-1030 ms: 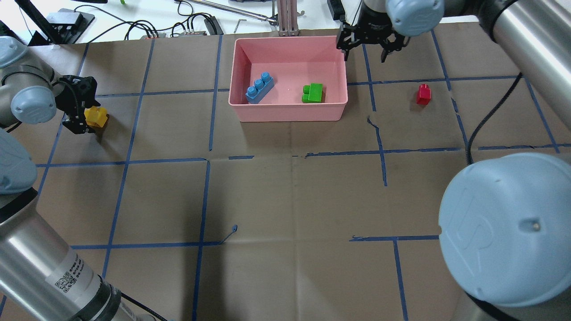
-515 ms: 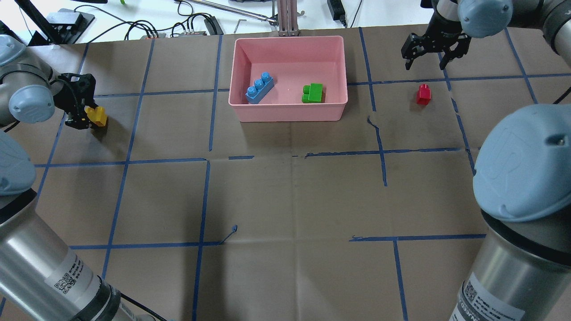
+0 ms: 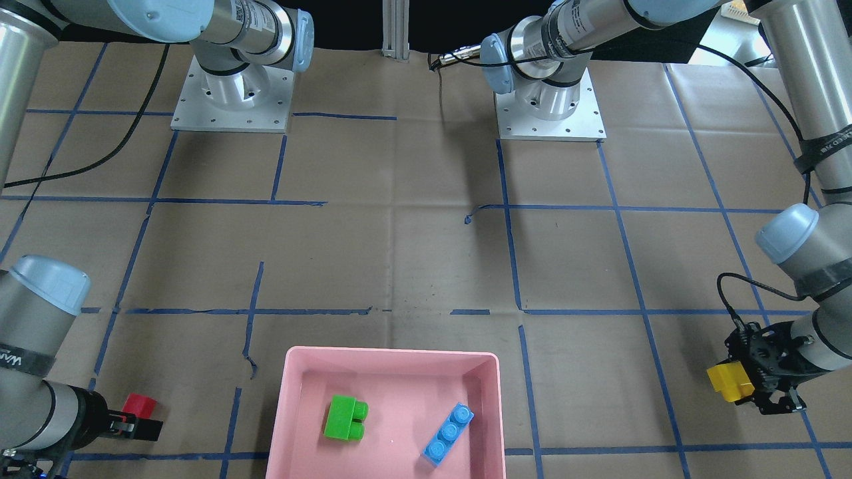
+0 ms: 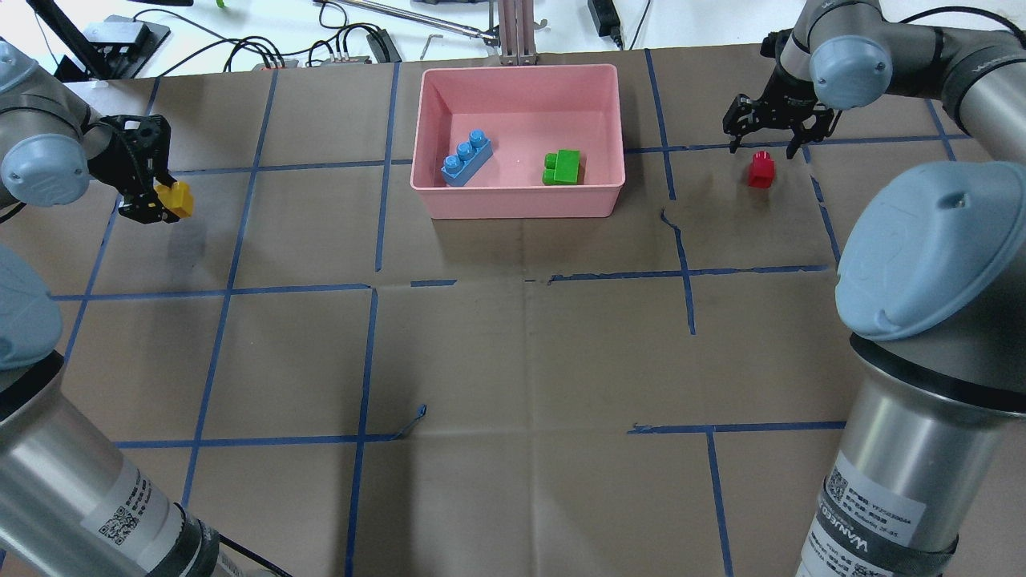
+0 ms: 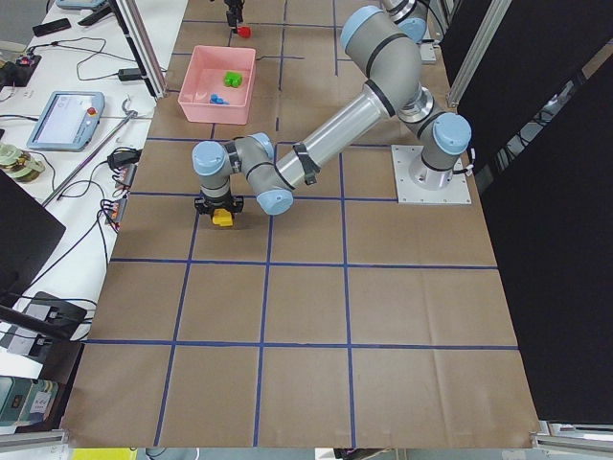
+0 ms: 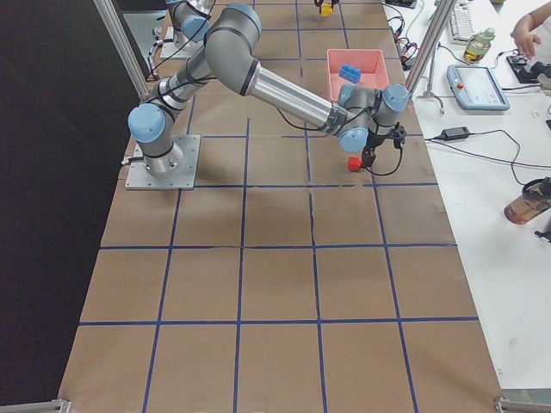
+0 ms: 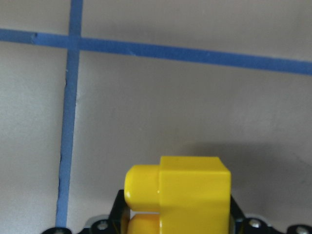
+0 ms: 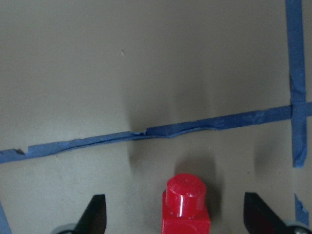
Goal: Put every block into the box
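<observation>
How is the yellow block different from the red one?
The yellow block is pinched in the left hand and lifted off the table. The red block lies on the table, with the open right hand over it, not gripping. The yellow block is turned sideways, studs pointing out, and the red block is on its side too. The yellow block looks bigger than the red block. Both are outside the pink box.

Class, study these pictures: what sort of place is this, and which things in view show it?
Probably a robotics lab or test cell: two industrial arms bolted to base plates on a paper-covered table gridded with blue tape, plus a teach pendant and loose cables beside it.
</observation>
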You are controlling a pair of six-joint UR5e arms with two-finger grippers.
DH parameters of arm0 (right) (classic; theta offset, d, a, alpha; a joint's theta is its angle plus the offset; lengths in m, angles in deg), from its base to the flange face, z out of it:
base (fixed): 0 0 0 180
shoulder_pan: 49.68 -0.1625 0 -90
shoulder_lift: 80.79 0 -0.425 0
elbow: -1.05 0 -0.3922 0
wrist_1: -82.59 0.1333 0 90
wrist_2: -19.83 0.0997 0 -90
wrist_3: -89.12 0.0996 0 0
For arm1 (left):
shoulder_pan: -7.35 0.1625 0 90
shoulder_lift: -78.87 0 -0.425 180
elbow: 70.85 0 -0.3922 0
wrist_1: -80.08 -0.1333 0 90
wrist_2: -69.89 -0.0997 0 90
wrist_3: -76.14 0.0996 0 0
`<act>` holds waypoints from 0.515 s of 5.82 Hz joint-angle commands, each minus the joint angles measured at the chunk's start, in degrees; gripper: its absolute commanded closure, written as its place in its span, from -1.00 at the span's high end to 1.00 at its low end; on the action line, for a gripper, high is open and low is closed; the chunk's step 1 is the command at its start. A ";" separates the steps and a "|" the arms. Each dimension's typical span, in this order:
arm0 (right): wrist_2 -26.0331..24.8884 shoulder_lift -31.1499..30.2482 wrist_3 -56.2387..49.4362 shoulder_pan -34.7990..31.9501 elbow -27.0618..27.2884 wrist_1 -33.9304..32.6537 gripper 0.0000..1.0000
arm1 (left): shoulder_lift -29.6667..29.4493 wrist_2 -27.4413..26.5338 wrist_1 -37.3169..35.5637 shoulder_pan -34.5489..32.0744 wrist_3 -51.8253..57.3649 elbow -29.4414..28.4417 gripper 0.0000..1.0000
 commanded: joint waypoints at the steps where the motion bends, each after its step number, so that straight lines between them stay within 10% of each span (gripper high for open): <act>1: -0.34 0.48 -0.25 0.02 0.09 0.12 0.20 | 3.85 -0.94 3.26 -6.68 -6.39 -1.02 -0.98; 3: -2.45 0.22 -0.96 0.02 0.09 0.74 -0.45 | 3.17 -2.60 11.93 -14.85 -16.75 -9.24 -0.99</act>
